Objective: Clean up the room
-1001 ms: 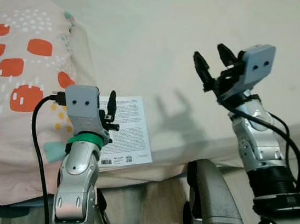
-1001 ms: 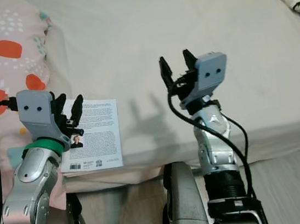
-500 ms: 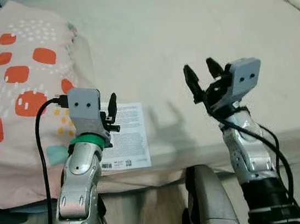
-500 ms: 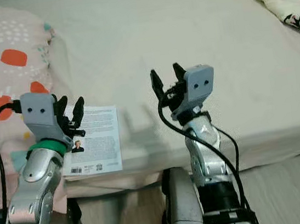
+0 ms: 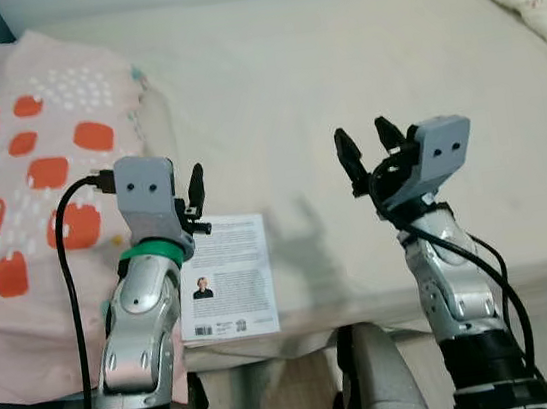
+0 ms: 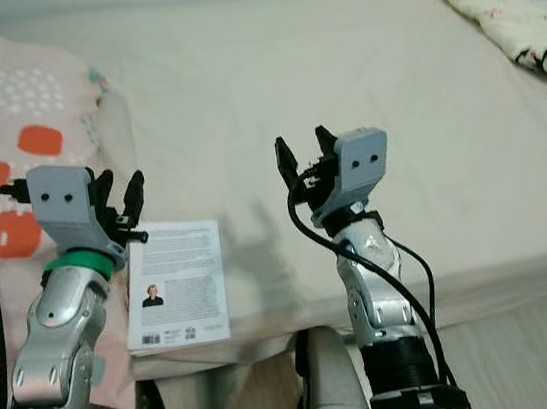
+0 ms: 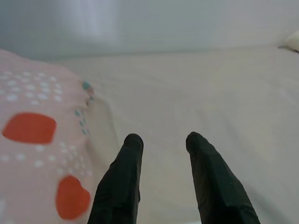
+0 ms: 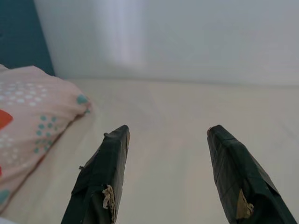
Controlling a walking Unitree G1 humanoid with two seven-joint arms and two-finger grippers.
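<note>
Two grippers are up in front of us, and both hold nothing. Our left gripper [image 5: 192, 197] has its fingers spread a little. Our right gripper [image 5: 365, 147] has its fingers spread wider.

Just past our left gripper, at about 5 o'clock from it, lies the book [image 5: 228, 276]. It rests flat on the bed [image 5: 337, 75], back cover up, right at the near edge. Its long side runs from 12 o'clock to 6 o'clock, toward us and away from us.

From our right gripper the book is at about 8 o'clock, well apart. So our left arm is much nearer, and we think it should do the picking.

At 9 o'clock from the book is a pink pillow [image 5: 28, 176] with red spots. Far off at 2 o'clock is a white blanket [image 6: 520, 11] with little pictures on it.
</note>
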